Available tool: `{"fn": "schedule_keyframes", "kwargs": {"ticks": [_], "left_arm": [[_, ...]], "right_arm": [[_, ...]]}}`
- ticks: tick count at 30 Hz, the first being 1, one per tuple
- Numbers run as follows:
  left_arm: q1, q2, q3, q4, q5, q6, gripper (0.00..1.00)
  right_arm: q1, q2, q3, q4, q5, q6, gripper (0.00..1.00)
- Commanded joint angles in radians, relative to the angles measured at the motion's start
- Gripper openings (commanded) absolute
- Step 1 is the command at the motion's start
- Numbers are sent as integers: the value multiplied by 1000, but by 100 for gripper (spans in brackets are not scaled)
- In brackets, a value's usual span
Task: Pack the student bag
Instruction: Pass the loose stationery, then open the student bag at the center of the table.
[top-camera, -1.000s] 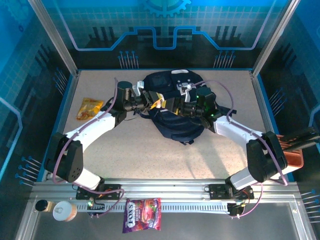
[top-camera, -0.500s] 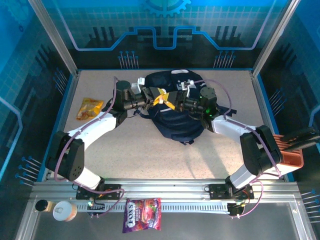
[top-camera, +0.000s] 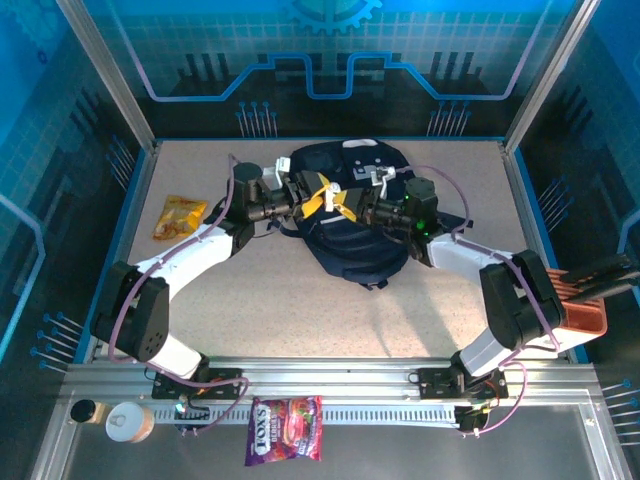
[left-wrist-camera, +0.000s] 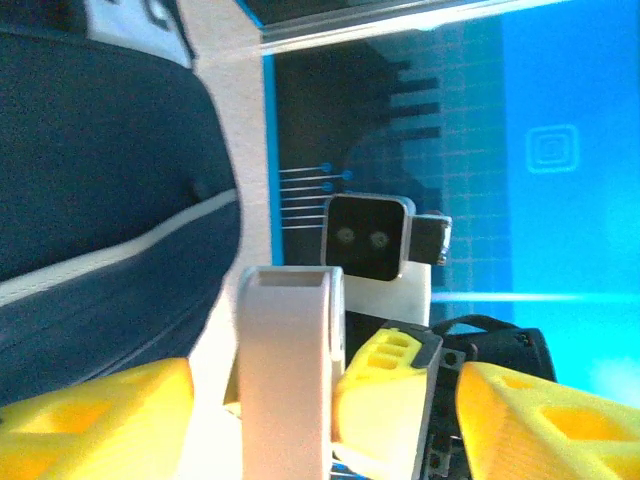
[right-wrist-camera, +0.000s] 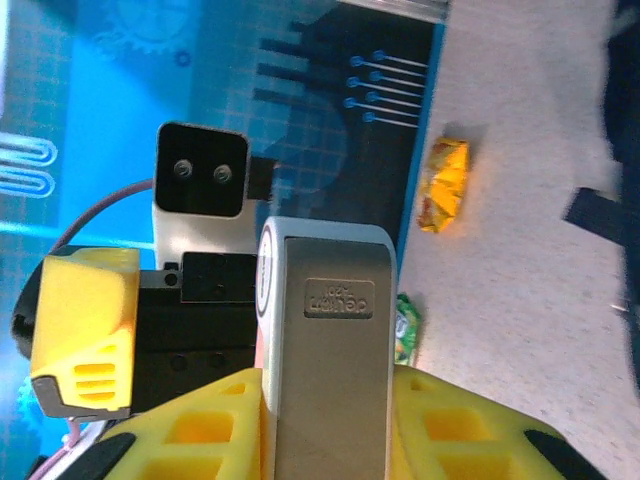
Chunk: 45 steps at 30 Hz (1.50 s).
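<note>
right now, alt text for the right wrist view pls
A grey-white rectangular item stands clamped between the right gripper's yellow fingers, facing the left arm's wrist camera against a blue backdrop. To the right, an orange packet and a small green item lie on the speckled table.

"fox's" on candy bag (top-camera: 285, 443)

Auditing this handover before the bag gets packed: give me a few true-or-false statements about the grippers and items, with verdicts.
1. The right gripper is closed on a grey block. True.
2. The left gripper clamps the block too. False: its fingers stand apart from it, open.
3. The orange snack packet lies inside the student bag. False: it lies on the table, left of the bag.
4. Both grippers are above the student bag. True.
</note>
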Motion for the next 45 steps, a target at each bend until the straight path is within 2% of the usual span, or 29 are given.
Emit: {"fn": "schedule_keyframes", "kwargs": {"ticks": [1,5,14,22,27,35,39,45], "left_arm": [[5,-33,35,-192,-77,186,77],[-26,-36,77,-338,-159,382,85],[-189,72,229,-547,-366,728,86],[-320,267,466,-789,-529,1097,83],[-365,413,639,-959,-632,1248,78],[-369,559,803,-1058,-715,1330,75],[-369,607,888,-1102,-762,1287,62],[-350,580,931,-1106,-664,1209,45]], "right_arm": [[-49,-92,-17,-149,25,-129,25],[-128,-181,-43,-358,72,-255,25],[-292,-362,-29,-810,223,-460,26],[-362,-442,-32,-938,283,-505,26],[-377,-457,-37,-952,282,-507,27],[-384,-457,-42,-949,270,-500,27],[-385,-462,-42,-950,269,-497,27],[-386,-471,-38,-957,259,-499,27]]}}
